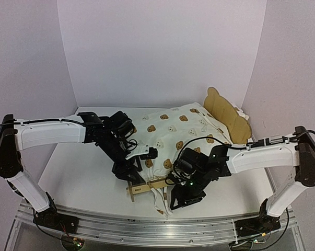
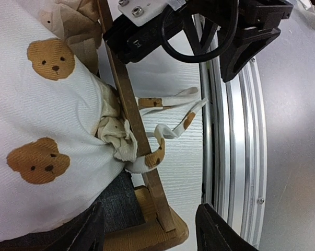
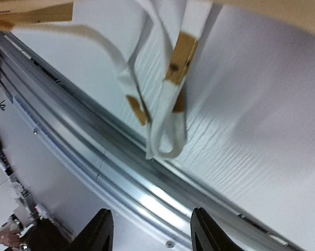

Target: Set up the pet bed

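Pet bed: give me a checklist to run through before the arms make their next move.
1. Left claw open: ok, it straddles a corner of the bed frame.
2. Right claw open and empty: ok.
3. Mattress lying on the frame: ok.
4. Ties fastened: not ok, they hang loose past the front side rail.
5. Mattress flat at that corner: not ok, bunched against the rail.
6. Headboard upright: ok.
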Controlling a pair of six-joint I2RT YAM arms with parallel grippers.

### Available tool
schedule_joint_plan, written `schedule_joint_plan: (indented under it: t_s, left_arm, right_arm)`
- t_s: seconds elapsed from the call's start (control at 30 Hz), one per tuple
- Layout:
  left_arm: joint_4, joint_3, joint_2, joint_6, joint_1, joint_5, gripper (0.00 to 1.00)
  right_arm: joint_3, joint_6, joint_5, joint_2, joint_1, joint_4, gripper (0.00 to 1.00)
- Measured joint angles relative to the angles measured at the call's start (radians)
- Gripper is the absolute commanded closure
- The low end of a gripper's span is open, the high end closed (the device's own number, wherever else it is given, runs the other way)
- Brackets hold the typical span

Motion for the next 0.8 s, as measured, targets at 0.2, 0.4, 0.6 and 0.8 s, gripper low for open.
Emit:
schedule_joint_plan:
  t_s: [0.2, 0.4, 0.6, 0.8]
  left_arm:
    - [0.052, -0.02, 0.03, -0.154, -0.034, -0.065, 0.4]
    - [0.071, -0.056, 0.04, -0.247, -0.08, -0.101, 0.41]
    - [0.094, -0.084, 0.04, -0.307, -0.103, -0.133, 0.47]
    - [0.124, -0.091, 0.044, -0.329, -0.104, -0.176, 0.63]
  right_arm:
    - [-0.109, 0.111, 0.248, -0.041, 0.001, 0.219, 0.62]
    - [-0.206, 0.198, 0.403, -0.037, 0.031, 0.456, 0.62]
    - [-0.26, 0.268, 0.444, 0.033, 0.059, 0.655, 0.63]
    - [-0.274, 0.308, 0.492, 0.063, 0.062, 0.75, 0.71]
